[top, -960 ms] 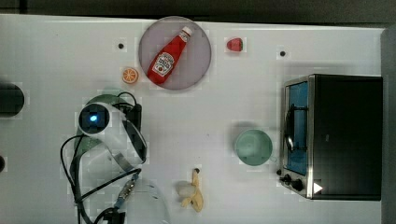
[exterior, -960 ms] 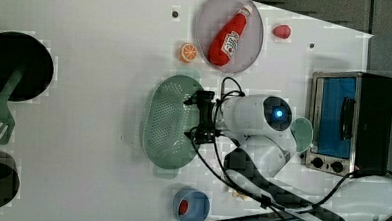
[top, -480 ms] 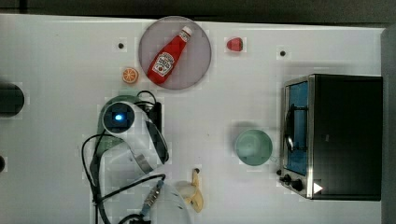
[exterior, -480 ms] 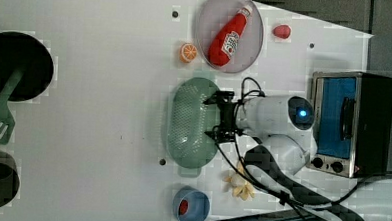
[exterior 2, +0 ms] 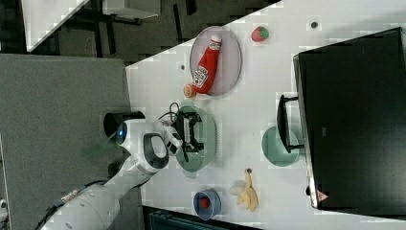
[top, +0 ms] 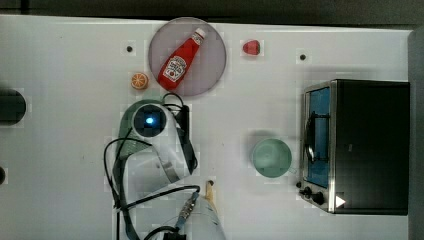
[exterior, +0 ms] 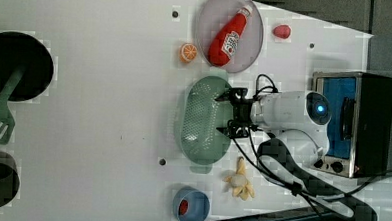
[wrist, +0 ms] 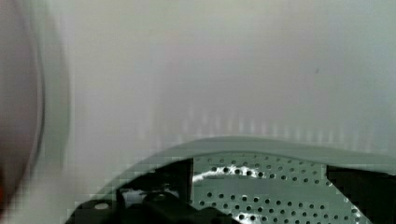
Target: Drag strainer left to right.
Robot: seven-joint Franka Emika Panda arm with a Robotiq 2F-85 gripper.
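Glossy pale-green plastic strainer pierced with small holes, smooth white tabletop, glossy red ketchup bottle, brushed-metal toaster oven, glossy white arm casing

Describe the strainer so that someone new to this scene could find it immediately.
In the left view, start at the toaster oven on the white table; the open gripper reaches from it into the strainer. It is the pale mint-green oval just below the grey plate, and unlike the round mint-green cup it is perforated.

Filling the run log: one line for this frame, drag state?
phase: dragging | end effector: open, fingers inside strainer | strainer: between plate and banana, left view | cup: untouched by oven
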